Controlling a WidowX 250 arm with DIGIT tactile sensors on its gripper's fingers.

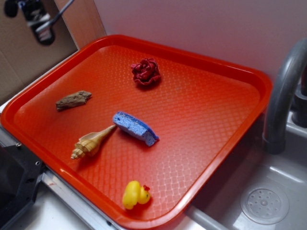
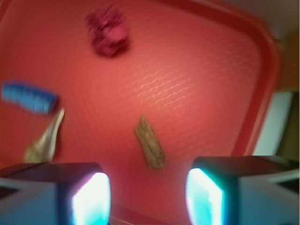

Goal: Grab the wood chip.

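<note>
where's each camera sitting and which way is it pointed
exterior: sits off the robot, above a front corner of the red tray, looking down across it toward the wall; a sink lies on the right; the gripper shows at top left.
wrist: rides on the arm behind the gripper, looking down at the tray; two fingers frame the bottom edge, apart and empty.
shared: both show the wood chip, seashell, blue sponge and red flower.
</note>
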